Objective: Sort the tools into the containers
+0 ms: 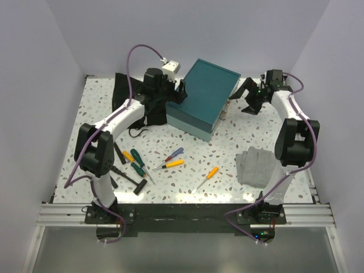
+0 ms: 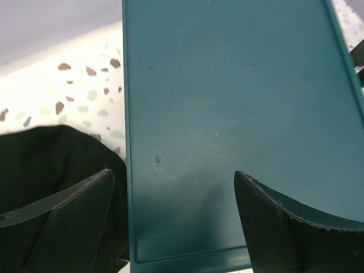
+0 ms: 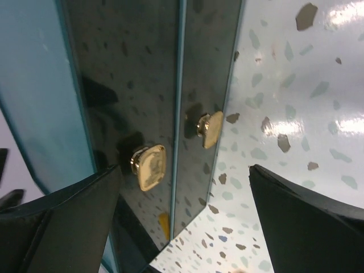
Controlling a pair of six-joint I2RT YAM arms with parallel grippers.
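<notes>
The case (image 1: 205, 99) fills the back middle of the worktop (image 1: 227, 149), hemmed by the left claw (image 1: 181, 91), bag (image 1: 122, 94) and right claw (image 1: 248, 101). Bare worktop lies before it, bounded by screwdrivers (image 1: 175, 164) and cloth (image 1: 256, 165).

The white-shelled left arm (image 1: 122, 116) and matching right arm (image 1: 291, 108) have bulky black joints (image 1: 94, 149), thin purple cables (image 1: 132, 57) looping along them, and a white boxy block (image 1: 171, 67) at the left wrist.

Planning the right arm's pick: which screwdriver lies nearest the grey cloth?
The lone orange-handled screwdriver, apart to the right of the clustered others, closest to the grey cloth.
</notes>
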